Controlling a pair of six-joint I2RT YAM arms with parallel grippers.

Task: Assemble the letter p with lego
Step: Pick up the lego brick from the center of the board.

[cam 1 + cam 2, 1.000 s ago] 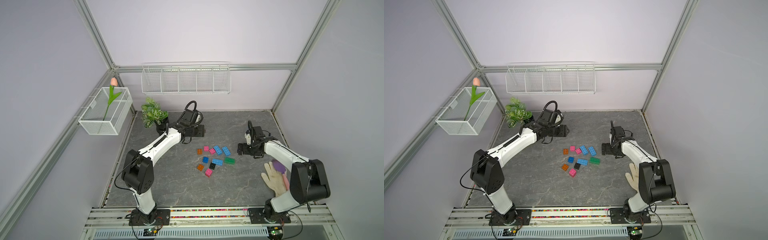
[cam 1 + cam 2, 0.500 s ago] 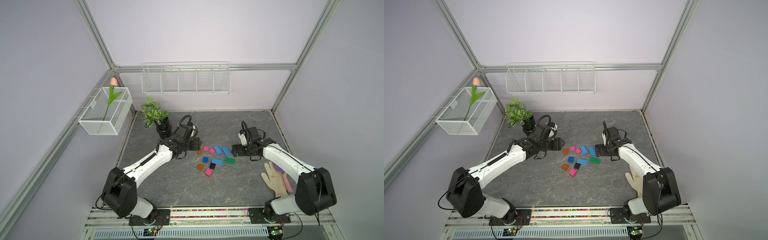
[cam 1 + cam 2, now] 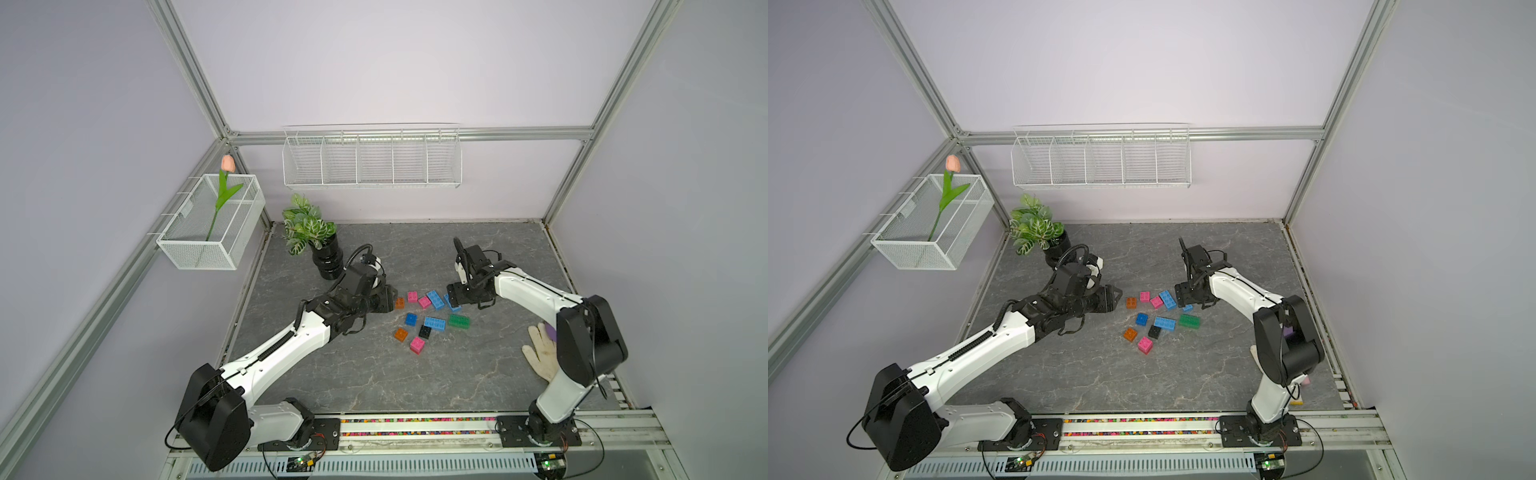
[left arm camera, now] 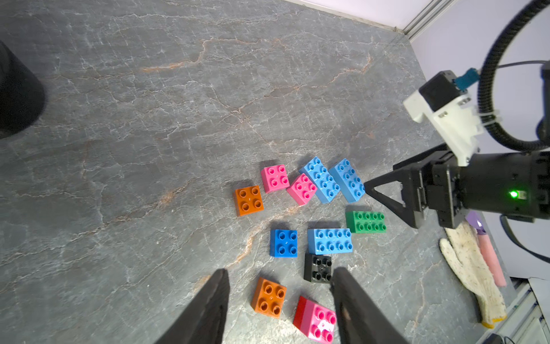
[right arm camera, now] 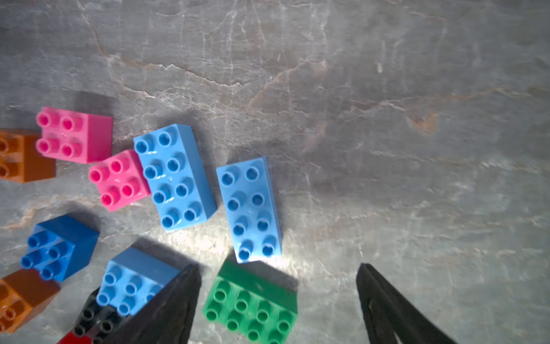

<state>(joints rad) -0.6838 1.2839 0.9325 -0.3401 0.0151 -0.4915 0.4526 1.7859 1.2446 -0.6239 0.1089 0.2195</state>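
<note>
Left claw (image 4: 279,270) and right claw (image 5: 276,266) both hover with jaws spread and empty over the lego (image 3: 434,323). Bricks just lie scattered, so basically the whole P is left.

Counter (image 4: 148,119) is rocking grey stone with white and rusty-orange veins running through it. The lego is showing up as a pink brick (image 4: 275,178), orange brick (image 4: 248,200), dark blue brick (image 4: 284,242), light blue brick (image 4: 329,240), green brick (image 4: 366,222), black brick (image 4: 318,268) and a pink-and-red brick (image 4: 315,320). Glove (image 4: 470,268) is looking cream.
</note>
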